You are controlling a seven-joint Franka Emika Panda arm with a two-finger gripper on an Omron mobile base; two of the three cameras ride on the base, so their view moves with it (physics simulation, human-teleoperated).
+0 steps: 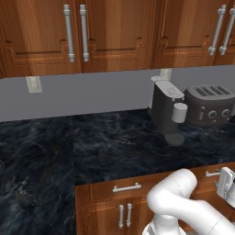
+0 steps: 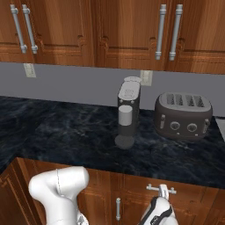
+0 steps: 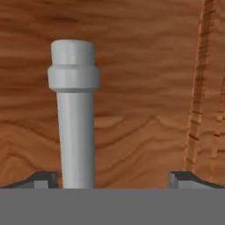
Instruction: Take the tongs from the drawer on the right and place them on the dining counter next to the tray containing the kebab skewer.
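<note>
Left base view: our gripper [image 1: 226, 183] sits at the far right edge, hand pressed up against the right-hand drawer [image 1: 215, 181] front under the counter lip, with the end of that drawer's silver handle [image 1: 211, 173] just to its left. Jaw state isn't readable from here. A second drawer with its own bar handle [image 1: 127, 187] lies well off to the gripper's left. That one isn't ours. The coffee maker [image 1: 167, 108] and toaster [image 1: 209, 103] stand above and beyond the hand on the black stone.

Right base view: this angle shows what the left one cuts off, the whole handle, short and horizontal, with the hand coming up from below and its tip touching or overlapping the bar. Drawer looks fully shut, so the tongs are presumably still inside; we can't see them.

Hand view: the only one that settles the jaws. Fingers [image 3: 42, 179] are spread wide, one tip each side of the bar, which runs away from the camera closer to the left tip than the right, no contact yet. Wood grain of the drawer front sits right behind it.

Handling call: the bar is rigid, smooth metal and probably slick, so we'd clamp mid-bar and pull straight out. The tongs should be light, stiff and thin; take them across both arms near the middle.
</note>
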